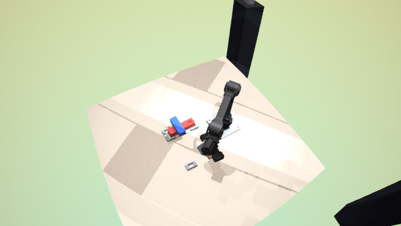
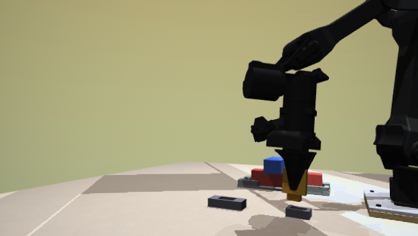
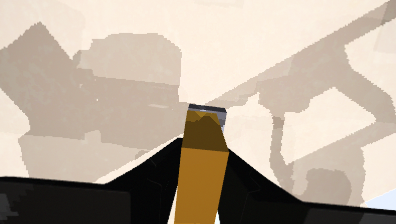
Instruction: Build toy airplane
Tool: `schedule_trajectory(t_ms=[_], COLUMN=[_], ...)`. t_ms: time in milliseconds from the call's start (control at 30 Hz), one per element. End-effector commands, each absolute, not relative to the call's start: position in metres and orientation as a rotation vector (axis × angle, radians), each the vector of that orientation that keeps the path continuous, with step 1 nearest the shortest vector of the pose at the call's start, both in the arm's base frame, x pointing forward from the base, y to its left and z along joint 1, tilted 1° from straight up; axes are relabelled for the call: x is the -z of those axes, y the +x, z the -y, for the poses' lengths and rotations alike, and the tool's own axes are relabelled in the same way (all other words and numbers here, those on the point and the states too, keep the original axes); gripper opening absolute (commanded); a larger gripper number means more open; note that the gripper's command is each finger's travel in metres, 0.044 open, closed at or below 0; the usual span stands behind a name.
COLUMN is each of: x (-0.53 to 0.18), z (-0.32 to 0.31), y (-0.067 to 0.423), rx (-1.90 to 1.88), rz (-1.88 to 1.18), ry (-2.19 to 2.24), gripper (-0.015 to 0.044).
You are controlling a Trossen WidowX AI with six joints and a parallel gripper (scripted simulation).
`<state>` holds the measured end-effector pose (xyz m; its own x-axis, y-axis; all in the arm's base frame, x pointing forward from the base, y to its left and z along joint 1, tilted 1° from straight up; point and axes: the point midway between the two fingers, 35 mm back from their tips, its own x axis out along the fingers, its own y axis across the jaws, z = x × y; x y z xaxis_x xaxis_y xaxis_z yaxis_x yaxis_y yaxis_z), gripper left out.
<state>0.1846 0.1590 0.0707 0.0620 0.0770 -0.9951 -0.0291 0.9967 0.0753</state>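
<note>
My gripper (image 1: 212, 156) (image 2: 295, 185) (image 3: 198, 146) is shut on the orange tail fin (image 2: 295, 196) (image 3: 202, 175) and holds it upright, a little above a small dark stand (image 2: 298, 212) (image 3: 206, 108) on the table. The red fuselage (image 1: 189, 122) (image 2: 261, 178) lies in the grey jig cradle (image 1: 167, 135) (image 2: 319, 190), to the left of the gripper in the top view. The blue wing (image 1: 177, 125) (image 2: 273, 165) sits across the top of the fuselage. The fuselage's tail socket is too small to make out.
A second dark, empty stand (image 1: 191, 165) (image 2: 226, 202) lies on the table in front of the jig. The arm's base plate (image 1: 232, 131) (image 2: 382, 208) is just behind the gripper. Dark pillars (image 1: 244, 35) (image 1: 369, 205) stand at the table's far corner and lower right.
</note>
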Motion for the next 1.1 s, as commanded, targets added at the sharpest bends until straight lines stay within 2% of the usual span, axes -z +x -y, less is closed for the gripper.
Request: schedule_trajectory(t_ms=[0, 1067], x=[-0.085, -0.177], z=[-0.16, -0.148], y=[0.186, 0.17], rx=[-0.086, -0.05], rz=[-1.505, -1.555], ry=[0.037, -0.004], gripper=[0.0, 0.0])
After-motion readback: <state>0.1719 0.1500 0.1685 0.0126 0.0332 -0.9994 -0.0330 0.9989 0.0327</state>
